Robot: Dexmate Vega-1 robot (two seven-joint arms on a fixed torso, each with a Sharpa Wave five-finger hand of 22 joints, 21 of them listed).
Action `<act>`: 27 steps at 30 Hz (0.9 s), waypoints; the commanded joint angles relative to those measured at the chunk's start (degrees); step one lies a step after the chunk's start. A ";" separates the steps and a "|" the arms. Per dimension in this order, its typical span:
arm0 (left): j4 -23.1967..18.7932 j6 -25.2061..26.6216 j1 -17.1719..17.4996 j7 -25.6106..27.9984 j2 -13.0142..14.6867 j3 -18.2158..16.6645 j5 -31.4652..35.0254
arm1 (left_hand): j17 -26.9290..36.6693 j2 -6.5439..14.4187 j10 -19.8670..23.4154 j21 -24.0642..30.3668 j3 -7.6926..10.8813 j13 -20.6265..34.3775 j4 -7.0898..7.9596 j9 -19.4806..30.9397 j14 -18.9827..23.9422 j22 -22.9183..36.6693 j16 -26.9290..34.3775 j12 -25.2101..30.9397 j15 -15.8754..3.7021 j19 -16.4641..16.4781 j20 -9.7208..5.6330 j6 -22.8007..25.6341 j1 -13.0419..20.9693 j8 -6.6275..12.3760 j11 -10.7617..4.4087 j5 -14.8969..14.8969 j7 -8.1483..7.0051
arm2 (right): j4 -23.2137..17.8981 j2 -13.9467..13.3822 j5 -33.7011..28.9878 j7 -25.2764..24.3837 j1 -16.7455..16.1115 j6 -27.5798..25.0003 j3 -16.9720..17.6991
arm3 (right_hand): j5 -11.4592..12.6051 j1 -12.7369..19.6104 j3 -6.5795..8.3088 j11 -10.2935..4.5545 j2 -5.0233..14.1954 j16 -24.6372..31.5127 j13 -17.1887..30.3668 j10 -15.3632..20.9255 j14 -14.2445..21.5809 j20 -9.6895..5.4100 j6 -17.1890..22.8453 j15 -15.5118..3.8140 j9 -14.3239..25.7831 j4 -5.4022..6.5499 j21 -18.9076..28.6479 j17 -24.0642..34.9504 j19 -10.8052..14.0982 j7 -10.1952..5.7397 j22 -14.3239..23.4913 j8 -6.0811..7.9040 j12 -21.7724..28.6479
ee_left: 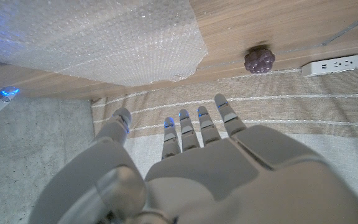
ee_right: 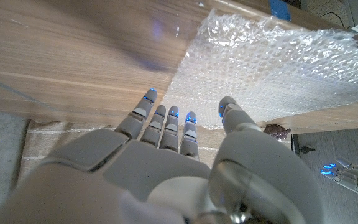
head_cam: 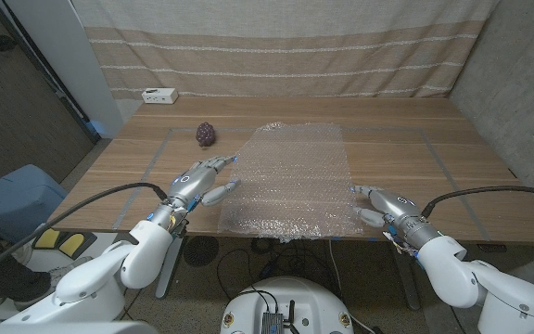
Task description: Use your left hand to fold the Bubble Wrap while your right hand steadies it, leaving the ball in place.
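On the table (head_cam: 415, 153): bubble wrap (head_cam: 295, 181) lay flat at centre.
Ball (head_cam: 206, 134): sat apart, beyond the sheet's left side.
Left hand (head_cam: 202, 181): open, empty, beside sheet's left edge.
Right hand (head_cam: 383, 206): open, empty, at right edge.

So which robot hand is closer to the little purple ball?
The left hand. The purple ball sits on its side of the bubble wrap, farther back on the table. The right hand is across the sheet from it.
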 commanded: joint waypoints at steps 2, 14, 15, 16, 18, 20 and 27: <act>-0.29 -0.12 1.42 -2.47 1.78 -0.68 1.47 | 0.00 -0.03 0.72 0.81 0.28 0.09 -1.11 0.26 1.01 -0.04 0.39 -0.35 -0.30 1.47 -0.48 0.66 1.41 0.30 0.00 0.28 0.11 | -2.26 -2.50 -4.78 1.54 2.87 -5.95 -6.59 | -0.02 0.81 0.15 -0.16 -0.21 -0.21 0.12 0.50 0.02 0.02 0.42 -0.62 0.07 -0.42 -0.42 0.10 0.38 0.10 0.26 -0.20 -0.12; 0.18 -1.24 2.66 -2.75 1.50 -2.30 0.93 | -0.01 0.11 0.43 0.82 0.47 0.09 -1.82 0.28 1.11 -0.06 0.24 -0.68 -0.46 1.60 -0.70 0.50 2.44 0.07 0.13 0.24 0.20 | -3.21 -3.31 -12.26 3.99 7.47 -11.86 -15.77 | -0.03 1.85 0.57 -0.73 0.05 -0.70 0.14 -0.11 -0.91 -0.13 0.56 -1.45 0.09 -0.70 -0.68 0.02 0.19 -0.01 0.25 -0.27 -0.49; 0.22 -1.23 2.66 -2.79 1.46 -2.34 1.03 | -0.01 0.11 0.42 0.81 0.47 0.09 -1.85 0.28 1.07 -0.06 0.22 -0.69 -0.49 1.59 -0.66 0.53 2.49 0.07 0.13 0.23 0.20 | -3.15 -3.24 -12.79 4.27 7.85 -12.06 -16.45 | -0.04 1.90 0.59 -0.77 0.05 -0.71 0.14 -0.12 -0.91 -0.11 0.57 -1.47 0.09 -0.72 -0.70 0.02 0.18 -0.03 0.25 -0.27 -0.50; 0.30 -1.33 2.69 -2.82 1.40 -2.44 1.01 | -0.01 0.11 0.42 0.80 0.47 0.09 -1.87 0.28 1.05 -0.06 0.20 -0.70 -0.47 1.55 -0.60 0.51 2.53 0.05 0.14 0.22 0.20 | -3.14 -3.13 -13.12 4.75 8.26 -12.32 -17.04 | -0.04 1.99 0.62 -0.91 0.03 -0.74 0.15 -0.20 -0.96 -0.12 0.58 -1.47 0.09 -0.75 -0.71 0.00 0.18 -0.07 0.25 -0.28 -0.54; 0.41 -1.54 2.80 -2.77 1.25 -2.67 0.96 | 0.00 0.10 0.45 0.64 0.45 0.10 -1.99 0.29 0.70 -0.06 0.02 -0.75 -0.46 1.17 -0.39 0.54 2.72 0.01 0.11 0.18 0.15 | -2.97 -3.00 -14.37 5.64 9.17 -12.81 -18.46 | -0.04 2.19 0.69 -0.97 0.03 -0.79 0.15 -0.22 -1.01 -0.13 0.65 -1.57 0.10 -0.82 -0.75 -0.02 0.17 -0.19 0.25 -0.27 -0.56; 0.48 -1.50 2.83 -2.69 1.16 -2.74 1.34 | 0.00 0.07 0.37 0.46 0.39 0.10 -2.11 0.29 -0.09 -0.06 -0.32 -0.86 -0.24 0.72 -0.37 0.56 2.92 -0.05 0.12 0.11 0.11 | -2.77 -2.74 -15.24 6.28 9.86 -13.17 -19.49 | -0.04 2.30 0.73 -1.05 0.04 -0.81 0.15 -0.25 -1.02 -0.15 0.67 -1.62 0.10 -0.86 -0.76 -0.03 0.18 -0.25 0.25 -0.27 -0.58; 0.89 -2.60 2.87 -2.95 0.60 -3.39 0.57 | 0.02 -0.04 0.11 0.27 0.22 0.11 -2.20 0.30 -0.45 -0.05 -0.43 -1.06 -0.14 0.27 -0.23 0.56 3.09 -0.14 0.20 0.03 0.10 | -1.37 -1.41 -16.77 6.25 11.35 -12.61 -21.24 | 0.01 3.66 1.18 -1.46 -0.39 -1.35 0.14 -0.56 -1.86 -0.33 0.81 -1.78 0.10 -1.60 -0.92 -0.28 0.17 -0.27 0.22 -0.29 -0.76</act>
